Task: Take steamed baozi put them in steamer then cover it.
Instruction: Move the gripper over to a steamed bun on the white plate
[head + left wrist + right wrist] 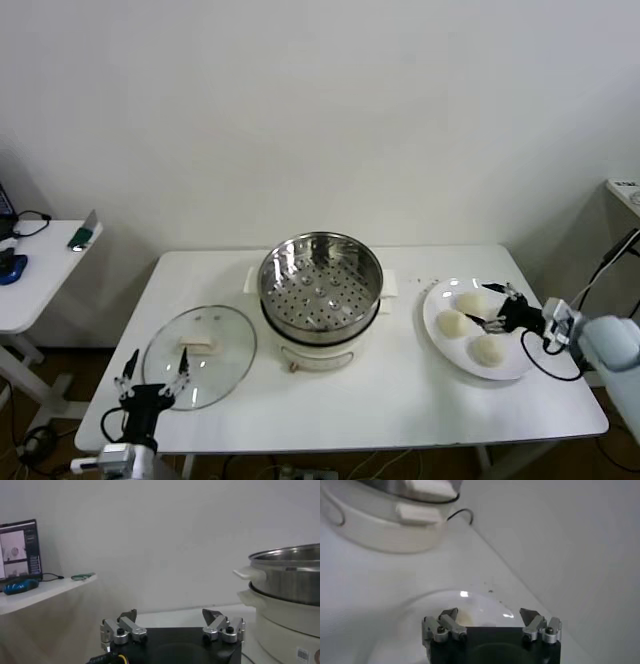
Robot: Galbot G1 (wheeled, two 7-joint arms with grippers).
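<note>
The steel steamer (320, 280) stands on its cream pot base (318, 350) at the table's middle, uncovered and empty. The glass cover (200, 355) with its cream handle lies flat on the table to its left. Three cream-white baozi (452, 323) show on a white plate (440, 295) at the right. My right gripper (495, 308) is open well above the plate, higher than the buns, holding nothing. It also shows in the right wrist view (489, 616) above the plate (410, 615). My left gripper (152, 378) is open and empty high above the table, near the cover's front-left edge; the left wrist view (170, 616) shows the steamer (290, 572) ahead.
A white side table (40, 275) with a dark blue thing and a small green-faced device stands off to the left. Another surface (625, 190) sits at the far right. Cables hang by my right arm. A wall runs close behind the table.
</note>
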